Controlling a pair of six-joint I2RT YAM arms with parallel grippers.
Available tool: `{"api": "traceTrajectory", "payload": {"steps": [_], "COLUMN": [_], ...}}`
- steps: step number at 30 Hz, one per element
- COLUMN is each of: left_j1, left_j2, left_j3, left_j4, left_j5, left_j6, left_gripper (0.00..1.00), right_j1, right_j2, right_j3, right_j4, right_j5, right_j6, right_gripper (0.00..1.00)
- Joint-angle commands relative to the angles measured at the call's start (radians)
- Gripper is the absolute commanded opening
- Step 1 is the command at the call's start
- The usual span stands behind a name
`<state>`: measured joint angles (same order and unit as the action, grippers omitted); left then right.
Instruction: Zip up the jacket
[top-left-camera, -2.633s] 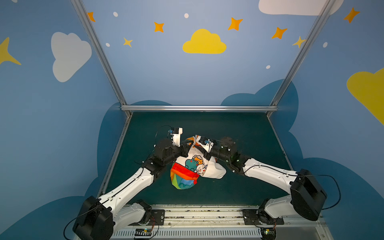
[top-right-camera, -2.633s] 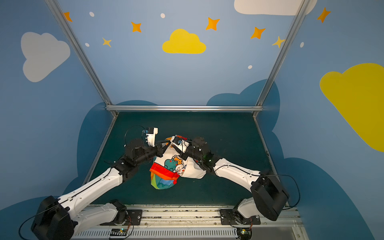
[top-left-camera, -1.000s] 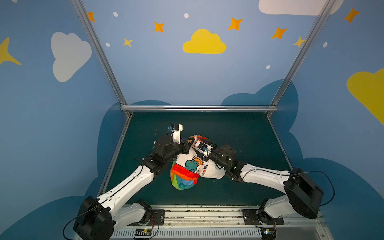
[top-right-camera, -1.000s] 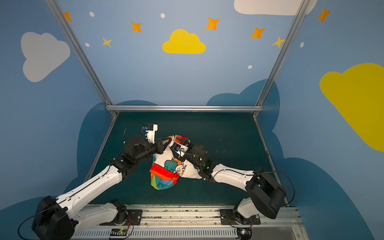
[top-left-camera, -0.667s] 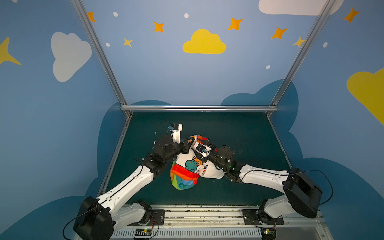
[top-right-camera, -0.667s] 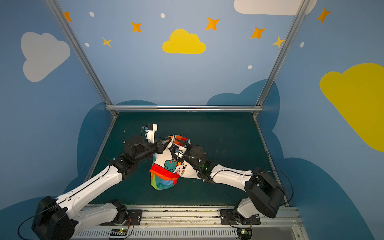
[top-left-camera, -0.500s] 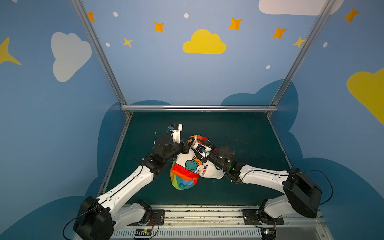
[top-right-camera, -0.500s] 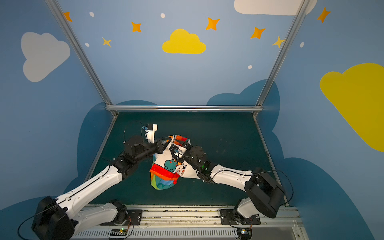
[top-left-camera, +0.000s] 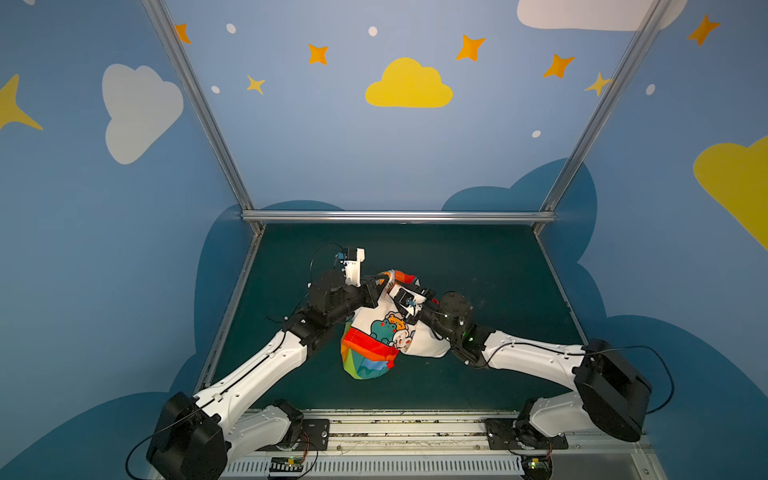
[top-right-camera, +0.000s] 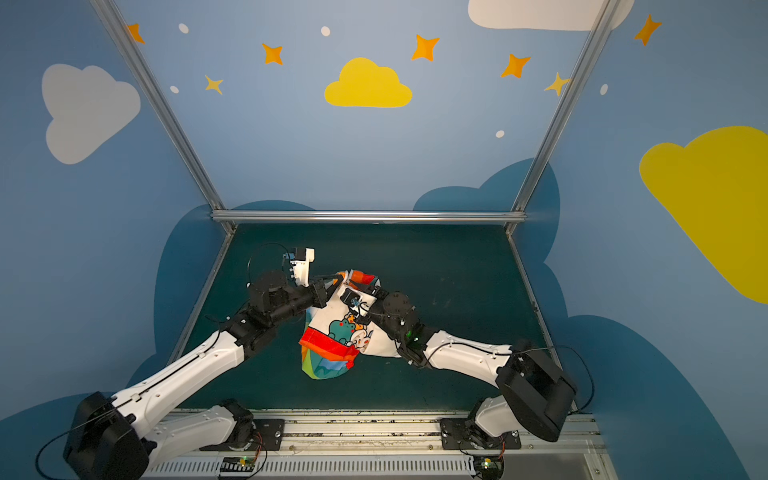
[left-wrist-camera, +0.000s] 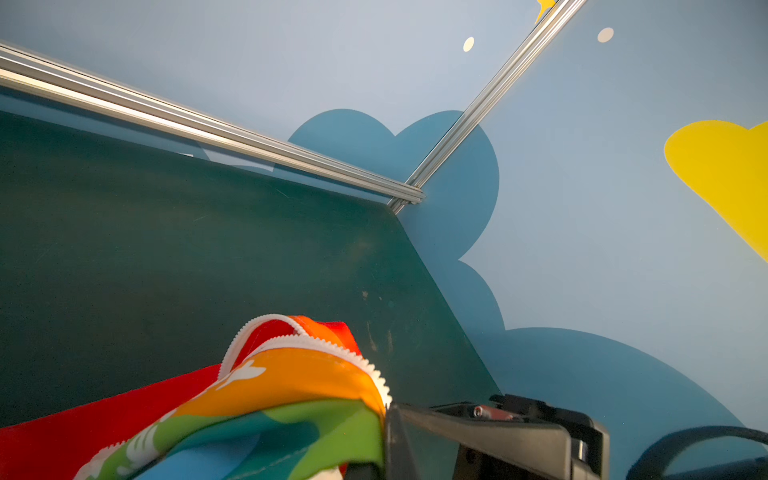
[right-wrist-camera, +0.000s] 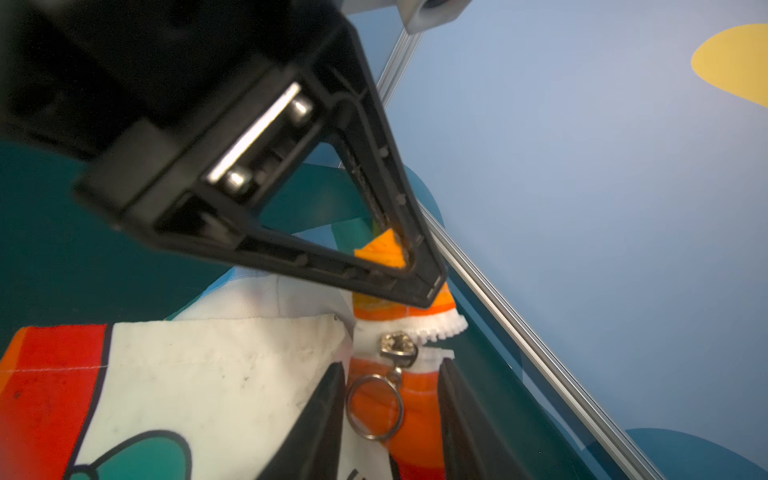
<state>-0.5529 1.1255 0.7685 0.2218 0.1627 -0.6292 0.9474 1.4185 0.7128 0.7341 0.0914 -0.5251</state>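
The small child's jacket (top-left-camera: 386, 332) – rainbow-striped outside, white cartoon-printed lining, white zipper – sits near the middle of the dark green tabletop (top-left-camera: 478, 266), bunched upright between the two arms. Its lining with a green frog print faces the cameras in both top views, and a red band and rainbow folds lie at its near end. The left claw (right-wrist-camera: 409, 257) is pinched tight on an orange corner of the jacket's top edge, right beside the white zipper teeth (left-wrist-camera: 365, 365), and holds that edge up off the tabletop. The right claw (right-wrist-camera: 390, 365) meets it from the opposite side, close in front. Its jaws stand partly apart, a narrow gap between them, with one black finger on each side of the silver ring pull (right-wrist-camera: 374, 409). The ring hangs from the metal slider (right-wrist-camera: 399, 345) over orange fabric and lies close against one finger – whether it touches cannot be told. The jaws are not clamped on it
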Motion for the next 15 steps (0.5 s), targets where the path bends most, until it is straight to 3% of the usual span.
{"api": "traceTrajectory", "payload": {"steps": [1, 10, 15], "left_j1": [-0.005, -0.005, -0.006], "left_j2": [-0.012, -0.011, -0.009], "left_j3": [-0.009, -0.008, 0.01], "left_j4": [0.027, 0.028, 0.005], "left_j5": [0.003, 0.003, -0.002], "left_j6": [0.006, 0.0, -0.028], "left_gripper": [0.03, 0.03, 0.03], "right_j1": [0.006, 0.009, 0.021], "right_j2": [-0.032, -0.035, -0.038], "right_j3": [-0.011, -0.015, -0.035], "right_j4": [-0.007, -0.015, -0.01], "right_j5": [0.013, 0.026, 0.043], "right_j6": [-0.006, -0.025, -0.114], "right_gripper": [0.38, 0.35, 0.43]}}
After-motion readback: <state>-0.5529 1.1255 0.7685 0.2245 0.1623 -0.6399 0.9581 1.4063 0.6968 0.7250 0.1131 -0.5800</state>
